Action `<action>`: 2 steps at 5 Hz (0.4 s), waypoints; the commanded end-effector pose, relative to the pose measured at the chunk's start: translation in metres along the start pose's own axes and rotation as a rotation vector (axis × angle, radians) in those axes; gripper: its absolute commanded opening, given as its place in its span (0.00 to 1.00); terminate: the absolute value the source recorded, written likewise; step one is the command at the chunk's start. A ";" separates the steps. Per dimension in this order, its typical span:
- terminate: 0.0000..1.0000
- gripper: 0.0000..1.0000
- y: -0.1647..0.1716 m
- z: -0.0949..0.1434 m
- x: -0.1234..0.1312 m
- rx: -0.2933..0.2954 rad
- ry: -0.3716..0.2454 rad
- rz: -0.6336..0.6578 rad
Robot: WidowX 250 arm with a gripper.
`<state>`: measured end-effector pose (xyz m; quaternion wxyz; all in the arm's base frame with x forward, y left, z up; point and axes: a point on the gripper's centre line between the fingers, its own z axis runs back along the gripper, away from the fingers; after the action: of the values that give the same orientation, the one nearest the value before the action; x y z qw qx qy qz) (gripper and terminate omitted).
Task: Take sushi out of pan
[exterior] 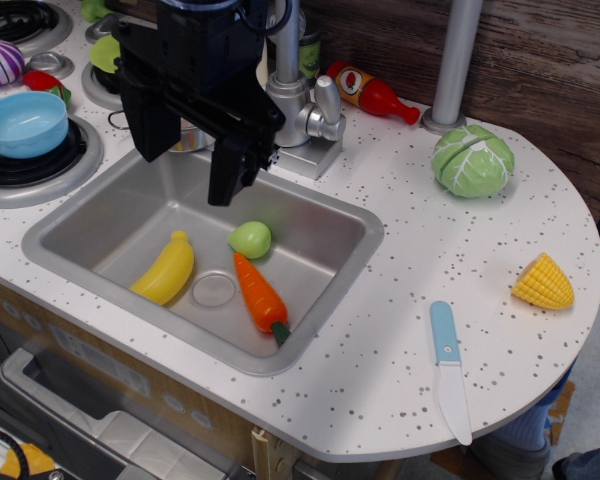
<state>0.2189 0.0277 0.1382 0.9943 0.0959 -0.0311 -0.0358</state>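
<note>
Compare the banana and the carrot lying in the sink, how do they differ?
The banana is plain yellow and curved; the carrot is orange, straight, and tapers from its green end. The banana lies left of the drain, the carrot right of it. The banana's upper tip points up and right, while the carrot's narrow tip points up and left. Both are toy foods flat on the sink floor.

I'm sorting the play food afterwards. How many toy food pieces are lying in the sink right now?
3: a banana on the left, a small green fruit toward the back, and a carrot right of the drain. The gripper overhangs the sink's back-left corner, so something might be hidden there.
</note>
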 end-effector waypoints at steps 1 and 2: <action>0.00 1.00 0.000 0.000 0.000 0.000 0.000 0.000; 0.00 1.00 0.029 -0.013 0.022 0.058 -0.024 0.046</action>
<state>0.2564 0.0703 0.1200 0.9916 0.1257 -0.0303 -0.0042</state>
